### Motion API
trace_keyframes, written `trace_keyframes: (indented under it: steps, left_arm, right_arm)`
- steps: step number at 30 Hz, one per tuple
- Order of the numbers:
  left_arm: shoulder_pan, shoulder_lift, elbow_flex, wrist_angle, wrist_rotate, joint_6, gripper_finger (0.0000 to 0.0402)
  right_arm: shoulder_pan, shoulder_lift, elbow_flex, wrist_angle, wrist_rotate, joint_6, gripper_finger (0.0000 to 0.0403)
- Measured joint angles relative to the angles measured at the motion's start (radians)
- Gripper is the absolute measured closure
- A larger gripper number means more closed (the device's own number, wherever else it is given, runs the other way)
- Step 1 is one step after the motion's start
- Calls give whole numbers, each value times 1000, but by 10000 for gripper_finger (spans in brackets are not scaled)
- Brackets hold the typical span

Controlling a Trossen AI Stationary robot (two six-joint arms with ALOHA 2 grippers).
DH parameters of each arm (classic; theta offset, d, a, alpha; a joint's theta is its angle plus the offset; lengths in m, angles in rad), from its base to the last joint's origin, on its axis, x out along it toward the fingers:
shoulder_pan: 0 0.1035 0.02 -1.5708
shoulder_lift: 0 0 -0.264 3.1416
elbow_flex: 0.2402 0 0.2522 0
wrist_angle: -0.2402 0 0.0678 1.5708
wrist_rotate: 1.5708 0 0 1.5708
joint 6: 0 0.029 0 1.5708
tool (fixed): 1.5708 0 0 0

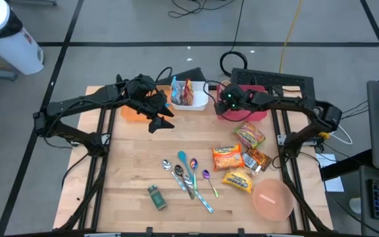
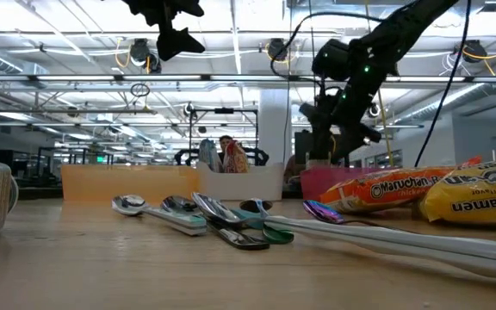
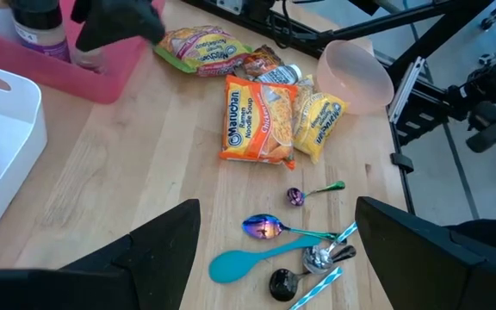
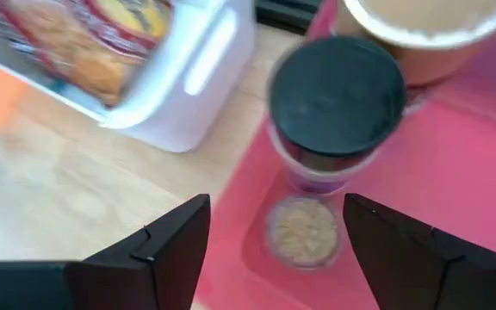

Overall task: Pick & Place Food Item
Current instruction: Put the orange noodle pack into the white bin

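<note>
The food items lie on the right half of the bench [image 1: 124,171]: an orange Maruchan ramen packet [image 1: 227,157] near the middle, a yellow ramen packet [image 1: 238,180] just in front of it, another noodle packet [image 1: 249,135] behind it, and a small dark snack wrapper [image 1: 258,160] touching the orange packet's right side. None of them is held.

The right gripper [image 1: 229,100] hangs over the pink bin [image 1: 258,113] at the back of the bench, released, its fingers partly open above a black-lidded jar [image 4: 337,99] and a small open jar of grains [image 4: 303,231] standing in the bin.

The left gripper [image 1: 158,113] is raised over the back left of the bench, beside the orange bin [image 1: 129,113], also released and empty.

Between the two bins stands a white bin [image 1: 196,102] holding snack bags [image 1: 181,92]. In front of the packets sits a pink bowl [image 1: 272,199]. Near the bench's middle front lie several spoons [image 1: 188,176], a teal one [image 1: 183,158] among them, and a small green-capped jar [image 1: 156,196] lies on its side to their left.
</note>
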Motion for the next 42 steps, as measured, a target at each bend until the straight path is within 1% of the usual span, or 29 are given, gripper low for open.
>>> trace_keyframes:
  steps: [1,5,9,14,20,22,25,29,31,35,39,42]
  left_arm:
    - [0,0,0,0,0,-1,82]
    - [1,-5,0,-3,0,-4,82]
    - [11,-27,0,-7,1,-5,82]
    - [37,-66,0,-6,1,-8,82]
    - [61,-95,0,-5,2,-12,82]
    - [64,-95,0,-6,3,-28,82]
    - [63,-92,0,-28,9,-38,82]
    - [48,-86,0,-60,31,-26,82]
    - [41,-86,0,-65,33,-25,82]
    - [35,-89,0,-78,36,-23,82]
    - [35,-89,0,-79,47,-22,82]
    - [36,-89,0,-78,48,-7,82]
  right_arm:
    - [5,-12,0,3,-14,1,146]
    - [45,-66,0,6,-16,1,147]
    - [94,-116,0,46,-16,-2,147]
    - [149,-168,1,137,-16,1,147]
    - [196,-183,1,275,-16,7,147]
    - [206,-182,0,312,-27,42,148]
    - [209,-182,0,375,-120,103,149]
    - [212,-196,0,426,-274,53,149]
    - [222,-213,1,428,-298,48,149]
    - [255,-266,1,360,-280,22,149]
    - [308,-336,1,260,-191,2,149]
    - [352,-383,1,153,-136,2,149]
